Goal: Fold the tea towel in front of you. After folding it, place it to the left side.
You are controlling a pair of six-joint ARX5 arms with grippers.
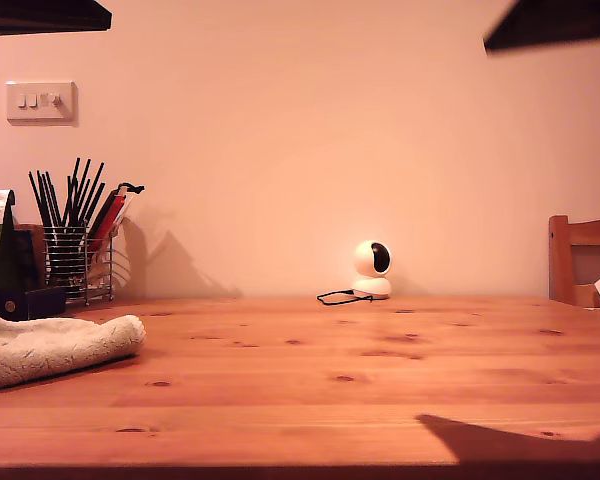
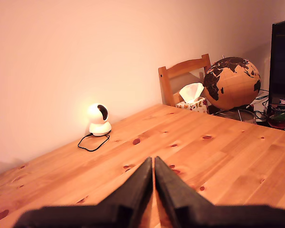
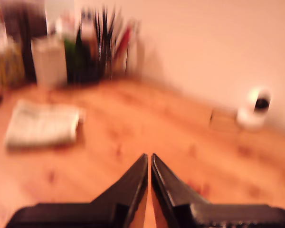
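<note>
The knotty pine table (image 1: 310, 390) carries the folded tea towel (image 1: 50, 348), a wire utensil holder (image 1: 78, 262) and a small white camera (image 1: 372, 268).

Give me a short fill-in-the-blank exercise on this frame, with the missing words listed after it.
1. The tea towel lies folded at the exterior view's ____ edge.
2. My first gripper and my second gripper both have their jaws ____.
3. The small white camera stands on the table against the ____.
4. The wire holder of black sticks stands ____ the tea towel.

Missing words: left; shut; wall; behind
</note>
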